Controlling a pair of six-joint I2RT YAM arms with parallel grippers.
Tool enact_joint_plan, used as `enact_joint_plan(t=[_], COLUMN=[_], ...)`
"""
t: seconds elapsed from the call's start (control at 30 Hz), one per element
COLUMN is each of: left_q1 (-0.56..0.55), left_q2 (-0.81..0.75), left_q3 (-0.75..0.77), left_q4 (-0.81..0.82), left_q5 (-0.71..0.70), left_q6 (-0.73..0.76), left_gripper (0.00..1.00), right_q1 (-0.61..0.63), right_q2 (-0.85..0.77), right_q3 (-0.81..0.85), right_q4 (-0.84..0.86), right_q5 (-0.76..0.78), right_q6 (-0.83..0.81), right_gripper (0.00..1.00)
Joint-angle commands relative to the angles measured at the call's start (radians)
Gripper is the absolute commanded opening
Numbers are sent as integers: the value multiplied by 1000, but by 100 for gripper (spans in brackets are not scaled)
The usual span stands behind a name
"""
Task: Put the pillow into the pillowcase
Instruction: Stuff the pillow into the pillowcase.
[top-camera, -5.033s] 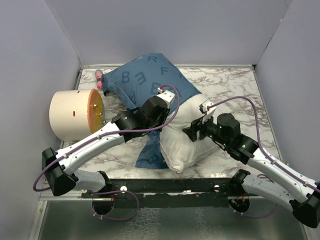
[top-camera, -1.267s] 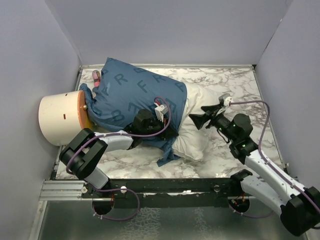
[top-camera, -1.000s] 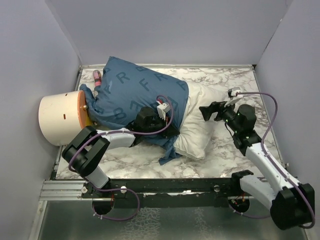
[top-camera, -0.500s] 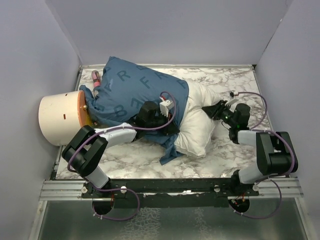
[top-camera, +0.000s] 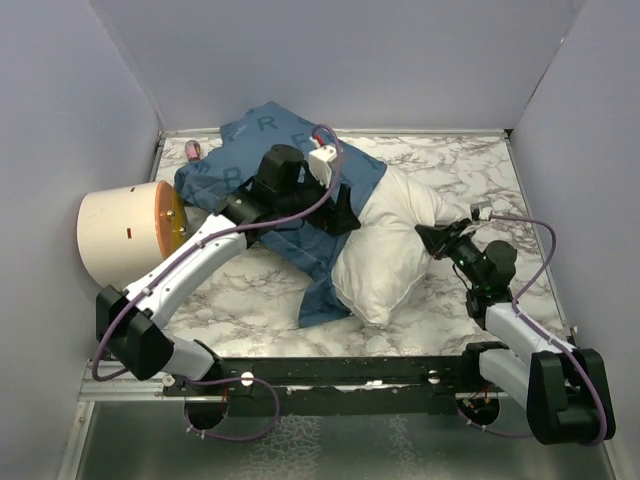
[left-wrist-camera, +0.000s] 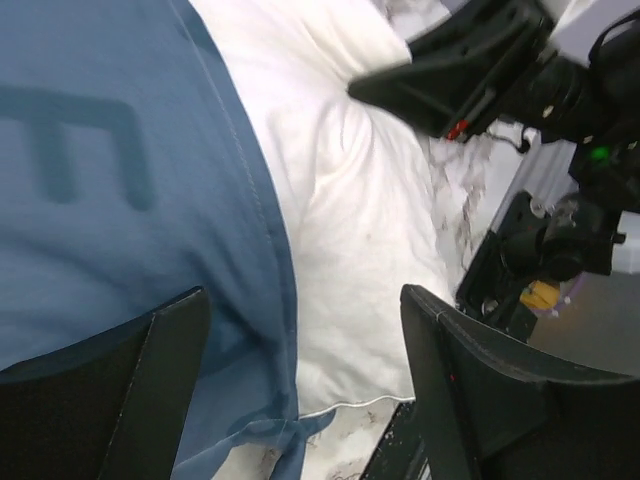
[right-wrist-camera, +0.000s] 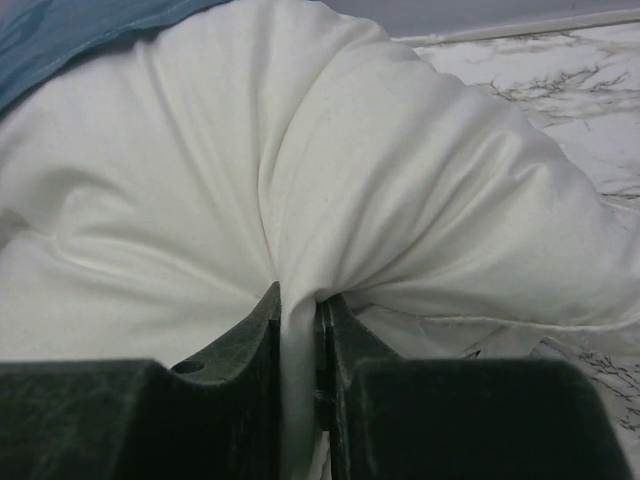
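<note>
Here, mid-worktop and a little right of centre: pillow (top-camera: 385, 250), white and plump, lying slantwise. Its far-left end is under the pillowcase (top-camera: 318, 262); the larger share is bare, bulging toward the near edge and toward the right. Whether the covered end sits inside the sack or only beneath it, cannot tell.

Pillowcase: blue, pale letters showing, crumpled. It runs from the far-left part of the worktop to the middle, and one loose flap trails down toward the near edge beside the pillow. In the left wrist view its hemmed edge (left-wrist-camera: 262, 200) crosses the white fabric (left-wrist-camera: 350, 200).

Right pincer (top-camera: 430, 238): low at the pillow's right end, fingers nearly together, pinching a fold of pillow cloth. The right wrist view shows this plainly: a gathered ridge of white fabric (right-wrist-camera: 300, 150) is drawn down into the narrow slot of the pincer (right-wrist-camera: 300, 350), and a sliver of blue (right-wrist-camera: 60, 25) shows at the top-left corner.

Left pincer (top-camera: 343, 208): over the case's edge where blue meets white. Fingers stand wide apart (left-wrist-camera: 300, 380), gripping nothing, with cloth visible below the gap.

Outward: marble-patterned worktop (top-camera: 460, 170), grey walls on three sides. A cream cylinder with an orange face (top-camera: 125, 235) lies on its side at the left edge, near the case. A small pink object (top-camera: 195, 150) sits at the far-left corner, just beside the blue cloth.
</note>
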Motion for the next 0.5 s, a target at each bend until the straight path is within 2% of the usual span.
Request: enact_joint_plan(t=[0.0,0.17,0.33,0.47], left_q1=[20,2,-210,-240], left_q2=[-61,45,257,436], left_q3=[172,412,621,752], left_q4=[-176,-244,-288,-335], left_q5=[-132,-307,-660,-862], left_q6=[30,89,364,459], left_gripper=[80,77,77,75], right_q1=[7,18,40,47], right_q2=[21,32,22,14], right_q3=[-31,-27,-19,-24], right_q4=[42,79,68,61], right_q5=[11,2,6,10], right_q6=[-46,-51,-60,-63], right_gripper=[2,2,2,2])
